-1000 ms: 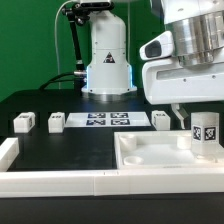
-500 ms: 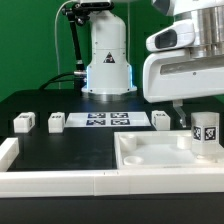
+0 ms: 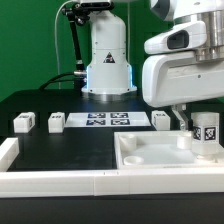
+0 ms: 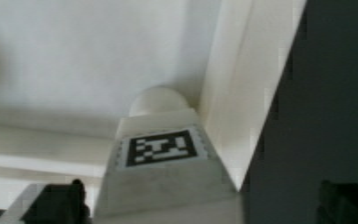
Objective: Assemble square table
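Note:
The square table's white slab (image 3: 150, 160) with a raised rim lies at the front of the exterior view's right. One white tagged leg (image 3: 207, 133) stands upright on the slab's front right corner. My gripper (image 3: 200, 122) is down around this leg. In the wrist view the leg (image 4: 167, 160) stands between the two dark fingertips, with gaps on both sides. The gripper (image 4: 197, 205) is open and holds nothing. Three more legs lie on the black table: two (image 3: 23, 122) (image 3: 56, 122) at the exterior view's left and one (image 3: 161, 120) beside the gripper.
The marker board (image 3: 108, 120) lies flat between the loose legs. Long white border rails (image 3: 60, 182) run along the front and left edges of the table. The arm's base (image 3: 107, 60) stands at the back.
The hand has turned in place around the standing leg. The leg, the slab and the loose legs have not moved.

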### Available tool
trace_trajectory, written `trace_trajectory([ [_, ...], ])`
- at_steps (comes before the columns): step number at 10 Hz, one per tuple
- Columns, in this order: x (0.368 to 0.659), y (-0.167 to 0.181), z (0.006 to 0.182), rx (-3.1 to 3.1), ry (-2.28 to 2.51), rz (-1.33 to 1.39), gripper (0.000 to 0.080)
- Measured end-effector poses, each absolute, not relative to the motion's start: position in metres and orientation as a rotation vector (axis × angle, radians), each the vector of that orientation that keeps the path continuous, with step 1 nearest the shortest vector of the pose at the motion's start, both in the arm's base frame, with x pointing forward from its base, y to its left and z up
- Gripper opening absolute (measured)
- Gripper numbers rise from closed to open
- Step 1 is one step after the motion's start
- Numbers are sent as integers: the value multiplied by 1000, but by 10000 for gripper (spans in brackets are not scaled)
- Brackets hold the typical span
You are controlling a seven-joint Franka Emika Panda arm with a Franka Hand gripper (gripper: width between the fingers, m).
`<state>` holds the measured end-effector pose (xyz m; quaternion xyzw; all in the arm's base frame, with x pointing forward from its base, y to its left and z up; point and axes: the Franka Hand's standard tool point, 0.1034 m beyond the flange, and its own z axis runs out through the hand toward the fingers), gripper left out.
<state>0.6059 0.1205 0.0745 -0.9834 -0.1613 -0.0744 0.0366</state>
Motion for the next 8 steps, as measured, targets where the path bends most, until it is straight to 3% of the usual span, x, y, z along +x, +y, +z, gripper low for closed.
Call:
trace_trajectory([
  [1, 606, 121, 75, -3024, -449, -227, 640],
  [3, 606, 121, 75, -3024, -448, -227, 315],
  [8, 606, 120, 75, -3028, -421, -226, 294],
])
